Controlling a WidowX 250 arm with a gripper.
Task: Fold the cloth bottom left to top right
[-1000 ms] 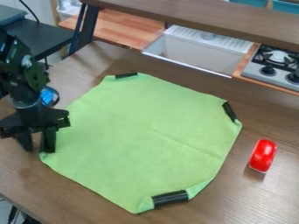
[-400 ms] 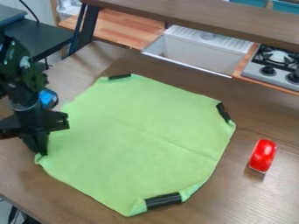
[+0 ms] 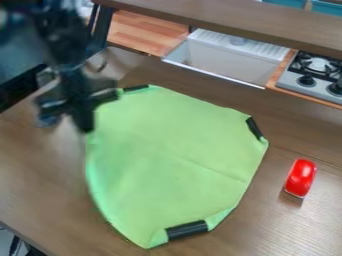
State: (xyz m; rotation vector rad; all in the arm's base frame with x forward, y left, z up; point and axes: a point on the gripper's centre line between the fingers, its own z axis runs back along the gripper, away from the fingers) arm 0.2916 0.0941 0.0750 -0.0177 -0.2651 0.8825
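Table [image 3: 40, 190] brown woodgrain; white sink [image 3: 224, 61], stove [image 3: 308, 82] beyond; gripper [image 3: 87, 128] clamped on green cloth [image 3: 167, 160].

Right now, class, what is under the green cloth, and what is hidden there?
The green cloth lies over the brown table, which shows around it. The tabletop beneath is covered, so whether anything else is there cannot be told.

A passable gap parts the cloth [image 3: 167, 145] from the red object [image 3: 301, 175].
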